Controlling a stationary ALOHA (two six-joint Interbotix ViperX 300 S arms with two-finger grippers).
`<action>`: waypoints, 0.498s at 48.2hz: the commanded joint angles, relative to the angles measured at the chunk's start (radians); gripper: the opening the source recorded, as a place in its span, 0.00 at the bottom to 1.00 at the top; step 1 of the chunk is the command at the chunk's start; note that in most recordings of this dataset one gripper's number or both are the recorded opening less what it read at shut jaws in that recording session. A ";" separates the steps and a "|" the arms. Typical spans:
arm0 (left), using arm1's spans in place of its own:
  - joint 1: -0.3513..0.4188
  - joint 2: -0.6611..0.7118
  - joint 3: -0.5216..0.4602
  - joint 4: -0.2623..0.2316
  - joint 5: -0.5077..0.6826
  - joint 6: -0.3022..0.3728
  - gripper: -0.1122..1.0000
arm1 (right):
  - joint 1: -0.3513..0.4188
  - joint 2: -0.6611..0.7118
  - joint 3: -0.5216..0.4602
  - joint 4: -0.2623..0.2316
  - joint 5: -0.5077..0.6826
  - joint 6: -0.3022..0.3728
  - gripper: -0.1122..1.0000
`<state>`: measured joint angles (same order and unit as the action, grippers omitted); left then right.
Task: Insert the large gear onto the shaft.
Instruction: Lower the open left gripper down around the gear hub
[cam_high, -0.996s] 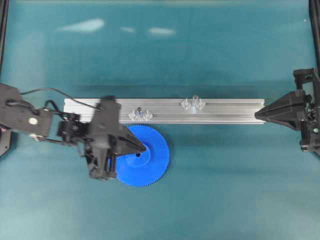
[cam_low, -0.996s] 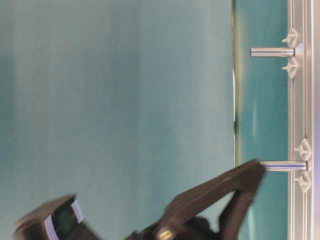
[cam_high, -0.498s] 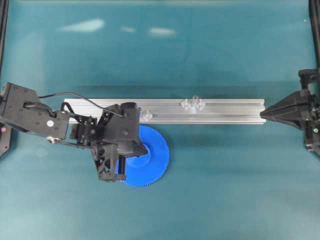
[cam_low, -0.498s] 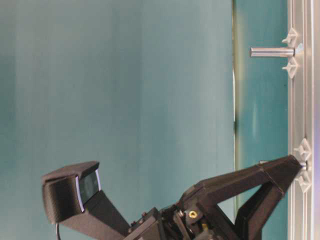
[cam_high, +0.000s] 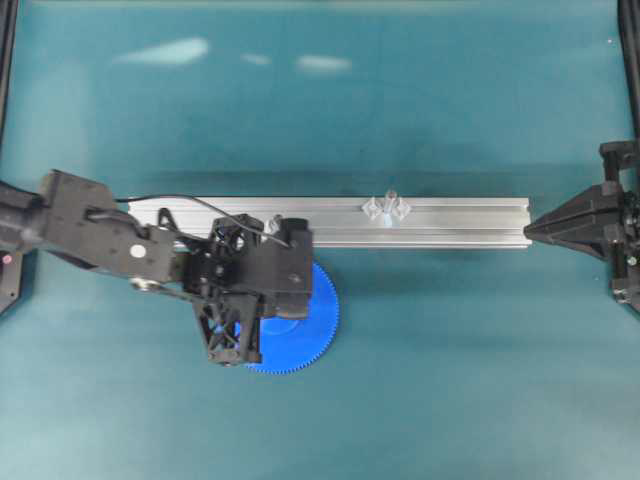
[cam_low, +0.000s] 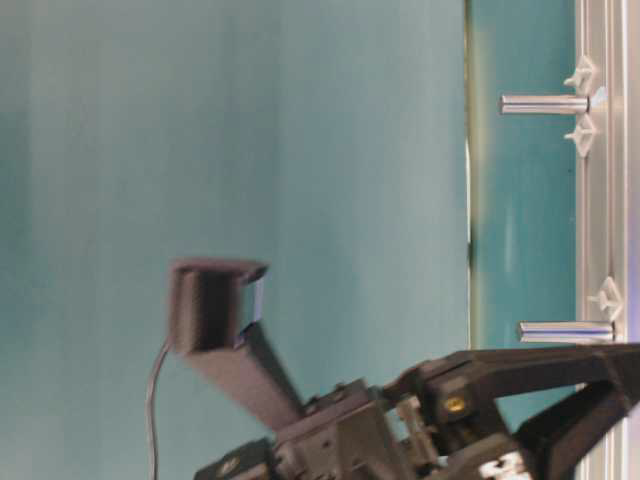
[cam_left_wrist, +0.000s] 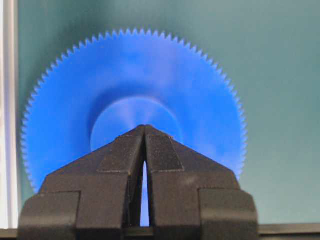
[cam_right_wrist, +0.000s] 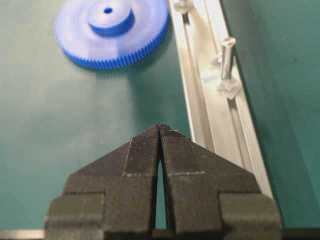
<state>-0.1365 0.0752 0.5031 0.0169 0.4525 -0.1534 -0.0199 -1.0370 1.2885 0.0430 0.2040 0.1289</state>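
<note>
The large gear (cam_high: 318, 322), a flat blue toothed disc, lies on the teal table just in front of the aluminium rail (cam_high: 460, 222). My left gripper (cam_high: 283, 300) points down over it. In the left wrist view that gripper (cam_left_wrist: 145, 128) is shut and empty, its tips over the raised hub of the gear (cam_left_wrist: 135, 70); whether they touch is unclear. One shaft (cam_high: 389, 201) stands on the rail between two clear mounts. A second alike shaft (cam_low: 565, 330) stands beside the left arm. My right gripper (cam_high: 528, 230) rests shut at the rail's right end.
The right wrist view looks along the rail (cam_right_wrist: 215, 115) past its shut gripper (cam_right_wrist: 160, 127) to a shaft (cam_right_wrist: 226, 57) and the gear (cam_right_wrist: 112, 30) beyond. The left arm's body covers the rail's left part. Black frame posts stand at both table sides.
The left arm has moved right and tipped its wrist down, bringing the shut tips over the gear's hub and covering the left shaft from above. The right gripper drew back slightly to the right.
</note>
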 joint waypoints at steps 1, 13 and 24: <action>-0.006 0.002 -0.048 0.003 0.044 0.002 0.10 | -0.003 0.006 -0.011 0.000 -0.005 0.009 0.15; -0.006 0.035 -0.114 0.003 0.164 0.003 0.10 | -0.003 0.006 -0.003 -0.002 -0.005 0.011 0.15; -0.006 0.055 -0.140 0.003 0.212 0.021 0.10 | -0.003 0.006 0.003 -0.002 -0.006 0.011 0.15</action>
<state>-0.1381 0.1427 0.3896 0.0169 0.6596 -0.1350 -0.0199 -1.0354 1.3008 0.0430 0.2040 0.1289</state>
